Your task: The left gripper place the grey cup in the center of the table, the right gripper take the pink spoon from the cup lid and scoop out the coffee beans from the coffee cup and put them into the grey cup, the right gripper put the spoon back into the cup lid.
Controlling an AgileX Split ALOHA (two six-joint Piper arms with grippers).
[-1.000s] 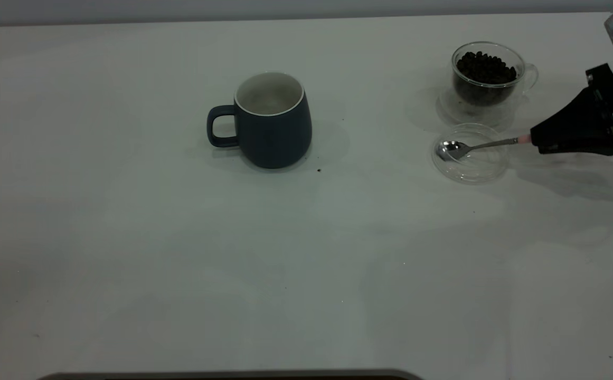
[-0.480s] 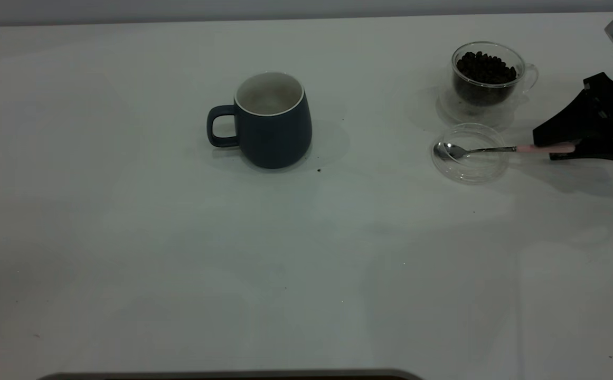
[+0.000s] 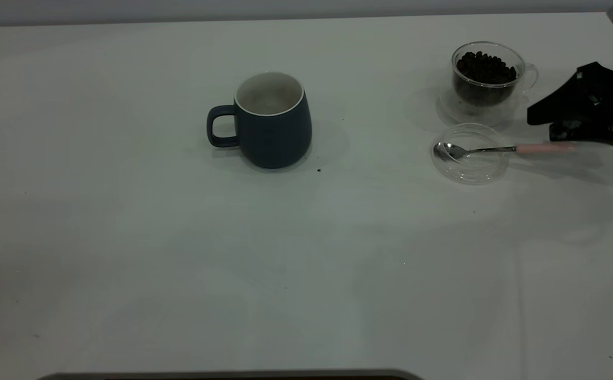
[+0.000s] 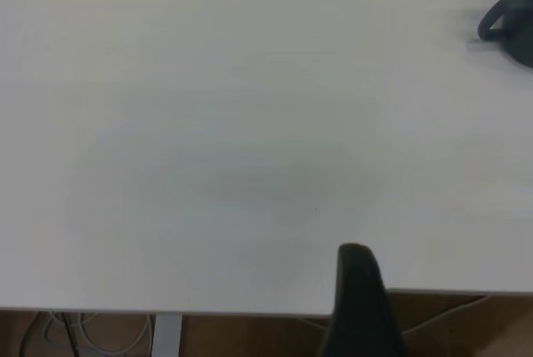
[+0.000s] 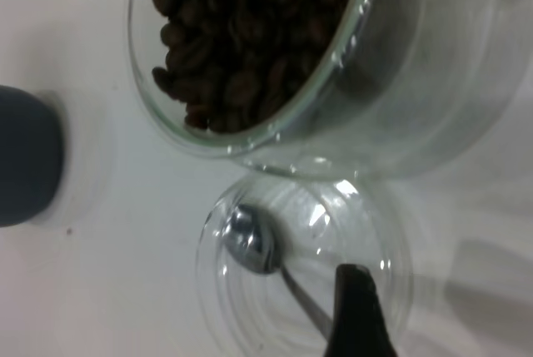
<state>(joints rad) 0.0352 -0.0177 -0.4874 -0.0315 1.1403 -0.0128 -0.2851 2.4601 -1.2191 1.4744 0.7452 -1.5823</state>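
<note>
R gripper (image 3: 549, 119) sits just above the pink end of the pink spoon (image 3: 501, 149), off it now, w/ a gap between; fingers look parted, nothing held. Half a sec ago it had its tips around the handle; 1 s ago it had the spoon tilted up by the handle. Since then it has let go and moved back from the spoon.

Spoon: shiny metal bowl, thin stem, pale pink handle end. Bowl rests inside the cup lid (image 3: 470, 170), a flat clear disc w/ raised rim; stem crosses the rim and the handle lies out on the table (image 3: 179, 253), pointing at the gripper.

Coffee cup (image 3: 488, 74), clear glass w/ handle, stands just behind the lid, filled w/ dark coffee beans (image 3: 484, 66). Grey cup (image 3: 272, 124), dark blue-grey w/ white inside, stands upright well left of the lid, handle facing away from it; unmoved.

L gripper (image 4: 358, 307): only one dark finger shows in its wrist view, near the table edge, far from the grey cup; can't tell if spread or closed.
</note>
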